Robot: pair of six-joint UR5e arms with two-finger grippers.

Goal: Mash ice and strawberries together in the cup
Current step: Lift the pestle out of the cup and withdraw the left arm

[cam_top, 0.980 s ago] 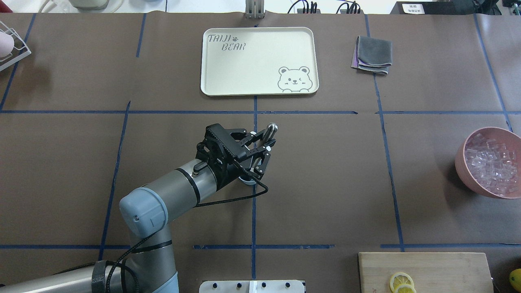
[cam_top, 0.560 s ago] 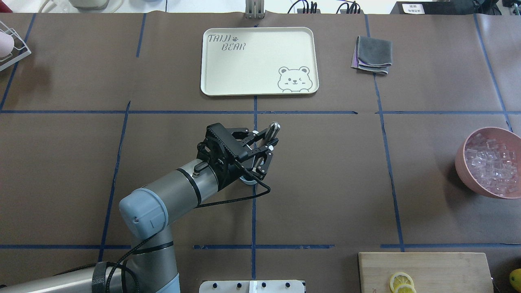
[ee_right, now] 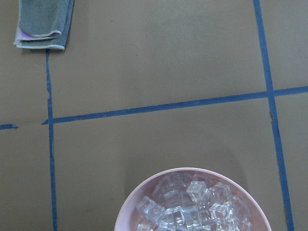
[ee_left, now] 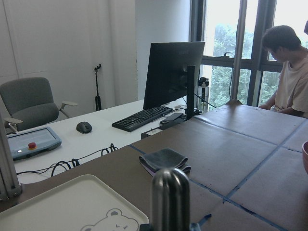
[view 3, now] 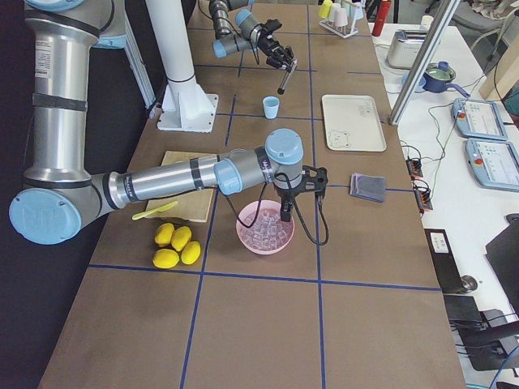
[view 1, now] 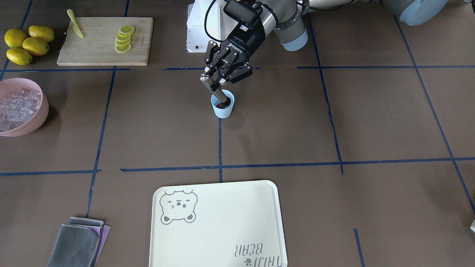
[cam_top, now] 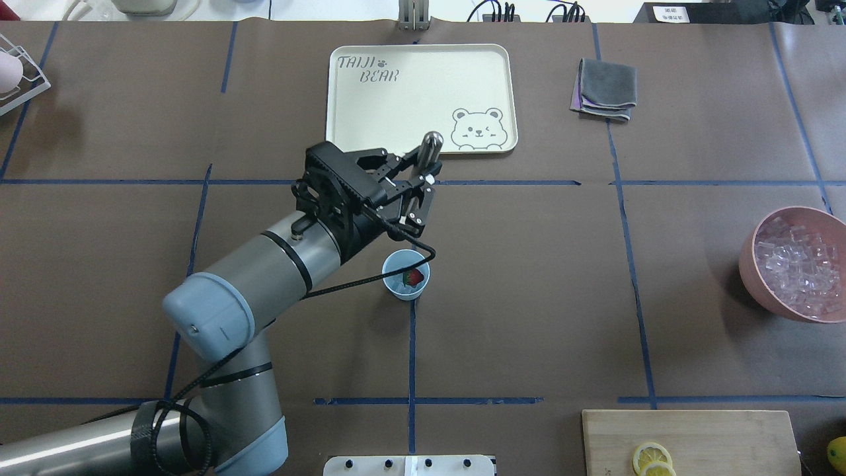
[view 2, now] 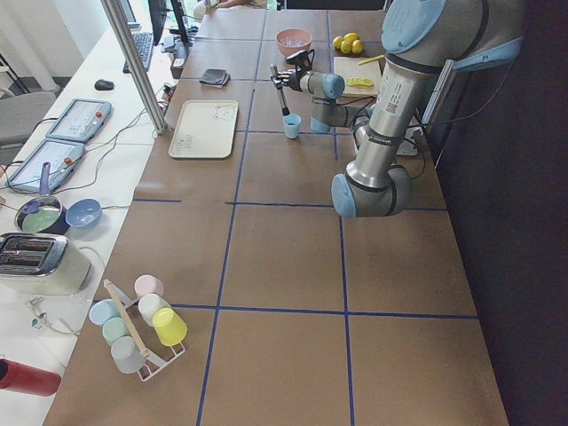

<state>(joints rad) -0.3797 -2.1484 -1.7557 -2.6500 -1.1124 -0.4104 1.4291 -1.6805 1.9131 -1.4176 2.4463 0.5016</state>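
The pale blue cup (cam_top: pixel 406 276) stands at the table's middle, with the red strawberry (cam_top: pixel 413 277) inside; both also show in the front view, cup (view 1: pixel 222 109) and strawberry (view 1: pixel 219 105). My left gripper (cam_top: pixel 423 173) is shut on a metal muddler (cam_top: pixel 431 142), tilted and lifted just over the cup's far side. The muddler's top shows at the bottom of the left wrist view (ee_left: pixel 169 197). The ice (cam_top: pixel 796 264) lies heaped in the pink bowl (cam_top: pixel 750 277) at the right. My right gripper (view 3: pixel 285 212) hangs over that bowl; it is open.
A cream bear tray (cam_top: pixel 420 99) lies beyond the cup, a folded grey cloth (cam_top: pixel 603 89) to its right. A cutting board (cam_top: pixel 727 436) with lemon slices (cam_top: pixel 651 458) is near right. Whole lemons (view 1: pixel 26 42) and a yellow knife (view 1: pixel 75 23) lie there too.
My left gripper has risen and moved toward the tray with the muddler in it. The cup and the strawberry, hidden under the wrist before, now show.
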